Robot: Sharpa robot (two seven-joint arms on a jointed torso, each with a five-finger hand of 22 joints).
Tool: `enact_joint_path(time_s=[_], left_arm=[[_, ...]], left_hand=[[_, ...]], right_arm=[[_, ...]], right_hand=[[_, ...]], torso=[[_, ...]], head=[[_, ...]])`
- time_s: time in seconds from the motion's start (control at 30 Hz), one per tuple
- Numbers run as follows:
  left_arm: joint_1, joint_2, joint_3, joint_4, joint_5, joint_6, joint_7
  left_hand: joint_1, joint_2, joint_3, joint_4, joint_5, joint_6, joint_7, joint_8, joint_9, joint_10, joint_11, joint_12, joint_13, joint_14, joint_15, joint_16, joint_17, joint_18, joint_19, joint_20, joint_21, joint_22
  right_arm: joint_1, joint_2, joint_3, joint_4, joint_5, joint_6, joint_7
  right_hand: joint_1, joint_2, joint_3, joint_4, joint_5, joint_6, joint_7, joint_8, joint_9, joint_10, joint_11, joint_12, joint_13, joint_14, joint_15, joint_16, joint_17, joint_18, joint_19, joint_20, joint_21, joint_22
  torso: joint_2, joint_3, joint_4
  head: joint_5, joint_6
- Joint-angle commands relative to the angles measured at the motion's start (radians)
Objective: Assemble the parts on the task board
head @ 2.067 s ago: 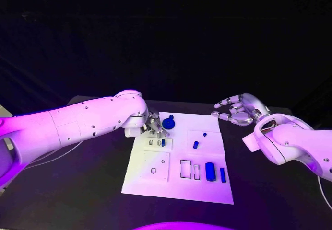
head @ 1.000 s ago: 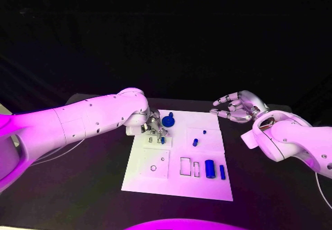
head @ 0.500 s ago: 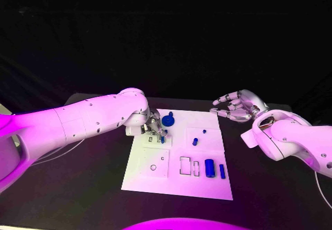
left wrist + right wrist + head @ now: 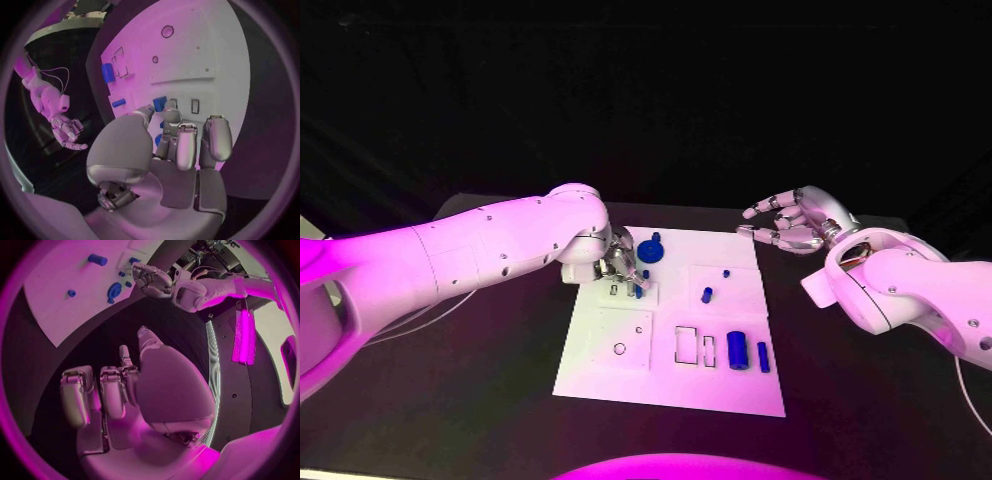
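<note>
Little had moved since the earlier frames: the left hand (image 4: 620,265) stayed low over the white task board (image 4: 672,385).
Centre frame, it pinched a small blue part (image 4: 159,103) above the board's slots; upper right, the right hand (image 4: 795,224) hovered off-board, fingers loosely curled, holding nothing.

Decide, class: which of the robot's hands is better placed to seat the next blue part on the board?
Left. The left hand is over the task board, pinching a small blue part beside its slots. The right hand hangs off the board's far right corner, holding nothing.
</note>
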Motion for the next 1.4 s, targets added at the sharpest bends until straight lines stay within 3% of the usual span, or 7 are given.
enact_joint_path(time_s=[0.03, 0.57, 0.73, 0.87, 1.0, 1.17, 1.4], left_arm=[[0.0, 0.001, 0.0, -0.001, 0.021, 0.006, 0.006], [0.0, 0.001, 0.0, -0.009, 0.031, 0.022, 0.013], [0.0, -0.004, 0.0, -0.001, 0.031, -0.003, 0.024], [-0.001, -0.015, 0.0, 0.016, 0.032, -0.05, 0.038], [-0.001, -0.036, 0.0, 0.046, 0.038, -0.114, 0.05], [-0.001, -0.066, 0.001, 0.09, 0.038, -0.191, 0.062], [-0.012, -0.11, 0.001, 0.155, -0.007, -0.271, 0.073]], left_hand=[[0.055, 0.006, 0.042, -0.014, 0.004, -0.006, -0.006, 0.003, 0.009, -0.005, -0.007, 0.002, 0.002, 0.06, -0.011, 0.007, 0.147, -0.006, 0.002, -0.002, 0.006, 0.003], [0.14, -0.043, 0.202, -0.038, 0.002, -0.005, -0.011, 0.006, 0.048, 0.007, -0.012, -0.005, 0.007, 0.066, -0.015, 0.014, 0.163, -0.007, 0.004, -0.008, 0.008, 0.011], [0.132, -0.103, 0.406, -0.123, 0.006, -0.006, -0.006, 0.023, 0.095, 0.028, -0.009, -0.013, 0.013, 0.075, -0.014, 0.023, 0.183, -0.009, 0.01, -0.009, 0.013, 0.022], [0.088, -0.128, 0.491, -0.165, 0.016, 0.005, -0.007, 0.033, 0.119, 0.049, -0.013, -0.006, 0.027, 0.083, -0.017, 0.034, 0.203, -0.012, 0.022, -0.011, 0.02, 0.037], [0.026, -0.17, 0.567, -0.212, 0.114, 0.036, -0.019, 0.046, 0.143, 0.097, -0.025, 0.024, 0.071, 0.096, -0.028, 0.05, 0.235, -0.022, 0.063, -0.022, 0.04, 0.085], [-0.002, -0.188, 0.587, -0.237, 0.18, 0.053, -0.026, 0.051, 0.157, 0.123, -0.033, 0.043, 0.1, 0.1, -0.035, 0.056, 0.245, -0.024, 0.073, -0.028, 0.045, 0.096], [-0.015, -0.198, 0.594, -0.252, 0.218, 0.066, -0.031, 0.052, 0.165, 0.139, -0.037, 0.054, 0.118, 0.1, -0.039, 0.055, 0.245, -0.028, 0.088, -0.032, 0.052, 0.115]], right_arm=[[0.0, 0.001, 0.0, 0.0, -0.003, 0.011, 0.006], [0.0, 0.0, 0.0, -0.001, -0.002, 0.011, 0.006], [0.0, 0.0, 0.0, -0.001, -0.001, 0.011, 0.007], [0.0, -0.001, 0.0, -0.002, 0.0, 0.01, 0.008], [0.0, -0.002, 0.0, -0.002, 0.001, 0.01, 0.008], [0.0, -0.003, 0.0, -0.004, 0.002, 0.009, 0.009], [-0.001, -0.006, 0.0, -0.005, 0.003, 0.009, 0.009]], right_hand=[[-0.007, -0.001, 0.007, -0.001, 0.005, -0.007, 0.001, 0.005, 0.0, 0.026, -0.006, -0.004, 0.189, 0.103, -0.003, 0.002, 0.26, -0.006, 0.104, -0.007, 0.003, 0.262], [-0.007, -0.001, 0.007, -0.001, 0.005, -0.007, 0.001, 0.005, 0.0, 0.026, -0.006, -0.004, 0.189, 0.103, -0.003, 0.002, 0.26, -0.006, 0.104, -0.007, 0.003, 0.262], [-0.007, 0.001, 0.008, -0.001, 0.006, -0.007, 0.001, 0.006, 0.0, 0.026, -0.006, -0.004, 0.189, 0.104, -0.003, 0.002, 0.261, -0.006, 0.103, -0.007, 0.003, 0.262], [-0.007, 0.001, 0.008, -0.001, 0.006, -0.007, 0.001, 0.006, 0.0, 0.026, -0.006, -0.004, 0.189, 0.104, -0.003, 0.002, 0.261, -0.006, 0.103, -0.007, 0.003, 0.262], [-0.008, 0.001, 0.009, -0.001, 0.006, -0.007, 0.001, 0.007, 0.0, 0.026, -0.006, -0.004, 0.189, 0.103, -0.003, 0.002, 0.26, -0.006, 0.102, -0.007, 0.001, 0.261], [-0.008, 0.001, 0.009, -0.001, 0.007, -0.007, 0.001, 0.007, 0.0, 0.026, -0.006, -0.004, 0.189, 0.103, -0.003, 0.002, 0.26, -0.006, 0.102, -0.007, 0.001, 0.261], [-0.009, 0.001, 0.01, -0.001, 0.007, -0.008, 0.001, 0.007, 0.0, 0.025, -0.006, -0.005, 0.189, 0.103, -0.003, 0.002, 0.259, -0.006, 0.102, -0.007, 0.001, 0.261]], torso=[[0.0, 0.0001, -0.001], [0.0, 0.0005, 0.0001], [-0.001, 0.0004, 0.0004], [-0.001, 0.0007, 0.0007], [0.0, 0.0008, 0.0006], [0.0, 0.0018, 0.0026], [0.0, 0.0023, 0.0031]], head=[[0.001, -0.003], [-0.002, -0.004], [0.0, -0.003], [0.0, -0.003], [0.003, -0.003], [0.003, -0.004], [0.005, -0.01]])
